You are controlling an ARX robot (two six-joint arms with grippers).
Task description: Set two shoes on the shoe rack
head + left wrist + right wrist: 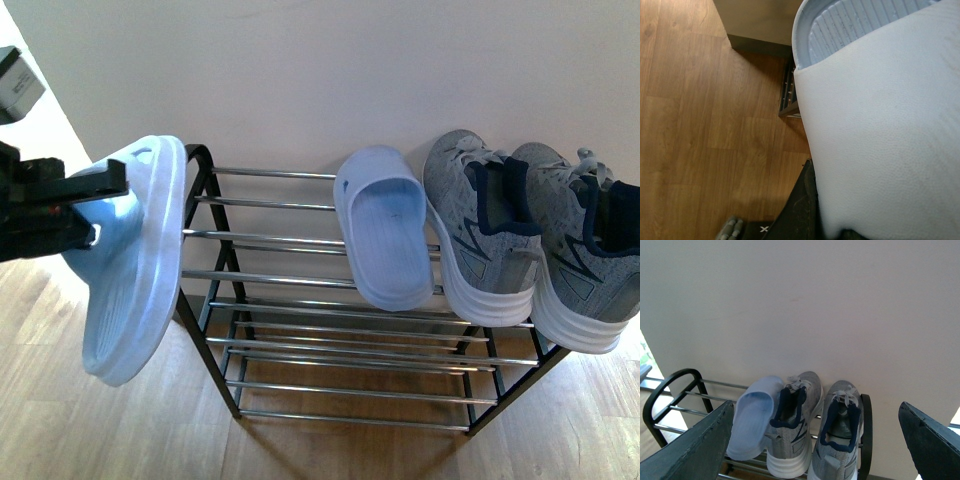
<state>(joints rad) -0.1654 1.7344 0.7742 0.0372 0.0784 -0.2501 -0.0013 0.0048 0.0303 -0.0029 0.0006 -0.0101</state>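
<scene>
Pale blue foam: a slide sandal (135,260) hangs tilted on edge at the far left, clamped in the left gripper (95,205) beside the rack's rounded black side frame. Chrome bars form the top shelf of the shoe rack (270,240), which stands against a plain wall on wood flooring. A second blue slide (385,235) lies on that shelf, heel outward. Touching it, the two grey knit sneakers (480,225) (585,255) sit side by side at the shelf's right end. The right gripper (815,450) is held level, well back from them, fingers apart and holding nothing.
</scene>
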